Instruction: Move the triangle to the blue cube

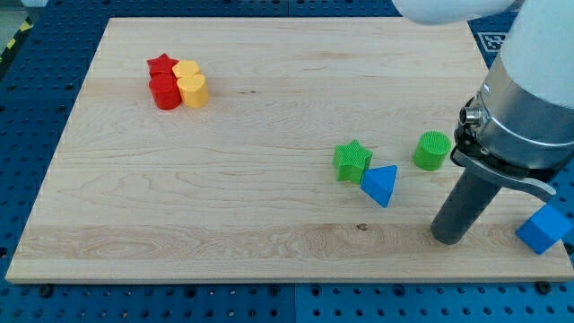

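Observation:
A blue triangle (pixel 380 185) lies on the wooden board right of centre, touching a green star (pixel 352 161) at its upper left. A blue cube (pixel 544 229) sits at the board's lower right edge. My tip (pixel 447 239) rests on the board between them, to the lower right of the triangle and left of the cube, touching neither.
A green cylinder (pixel 432 150) stands to the upper right of the triangle. At the upper left, a red star (pixel 161 65), a red cylinder (pixel 165 91), a yellow block (pixel 186 70) and a yellow heart (pixel 193 91) form a cluster. The board's edge (pixel 269 282) runs along the view's bottom.

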`<state>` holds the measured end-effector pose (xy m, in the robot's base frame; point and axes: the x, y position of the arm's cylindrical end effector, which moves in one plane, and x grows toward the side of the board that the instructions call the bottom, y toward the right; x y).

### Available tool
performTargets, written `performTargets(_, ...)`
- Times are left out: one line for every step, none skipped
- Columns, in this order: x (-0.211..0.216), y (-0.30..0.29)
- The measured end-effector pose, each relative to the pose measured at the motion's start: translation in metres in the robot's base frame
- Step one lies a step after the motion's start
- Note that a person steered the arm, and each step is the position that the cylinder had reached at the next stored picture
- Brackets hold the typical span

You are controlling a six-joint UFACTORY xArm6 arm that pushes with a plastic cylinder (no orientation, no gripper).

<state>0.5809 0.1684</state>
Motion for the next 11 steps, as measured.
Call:
performTargets(0.0, 0.0)
performTargets(0.0, -0.009)
performTargets(-0.007, -0.034)
performTargets(-0.009, -0.06)
performTargets(-0.016, -0.098)
performTargets(-0.057, -0.131)
performTargets(-0.075, -0.127)
performTargets(-0.077, -0.094)
performTargets(-0.074, -0.085)
performTargets(-0.063, -0.091)
performTargets(-0.061, -0.076)
